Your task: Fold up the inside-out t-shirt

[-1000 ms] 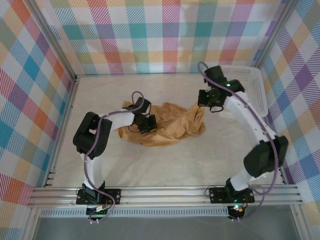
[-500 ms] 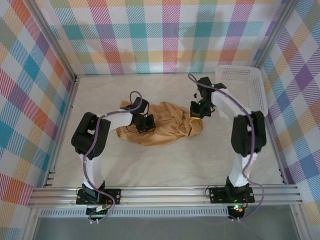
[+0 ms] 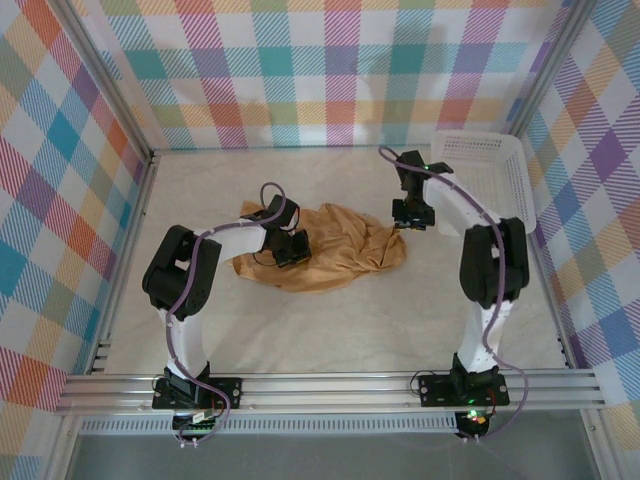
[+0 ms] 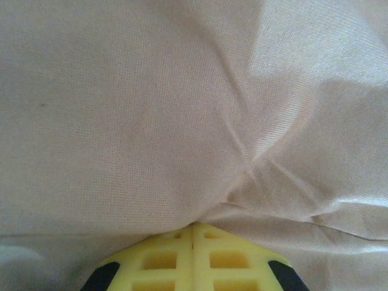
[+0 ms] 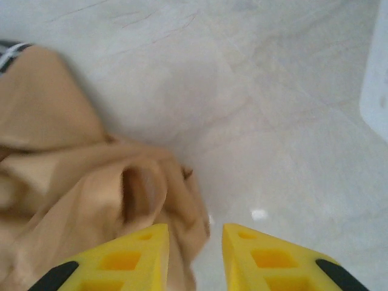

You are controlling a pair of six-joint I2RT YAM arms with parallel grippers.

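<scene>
The inside-out t-shirt (image 3: 345, 255), tan and crumpled, lies in a heap at the middle of the table. My left gripper (image 3: 292, 250) sits low on its left part. In the left wrist view the yellow fingertips (image 4: 193, 225) are pressed together, and folds of the cloth (image 4: 151, 121) converge at their tips. My right gripper (image 3: 412, 215) hovers just past the shirt's right edge. In the right wrist view its jaws (image 5: 194, 233) stand apart with nothing between them; the shirt's bunched edge (image 5: 91, 182) lies under and ahead of the left finger.
A white mesh basket (image 3: 490, 170) stands at the back right corner, and its edge (image 5: 377, 79) is close to the right gripper. Checked walls enclose the pale table (image 3: 330, 330) on three sides.
The right gripper swung left and down with the shirt's right edge, then opened and let it go; that edge now lies lower and flatter. The left gripper has hardly moved.
</scene>
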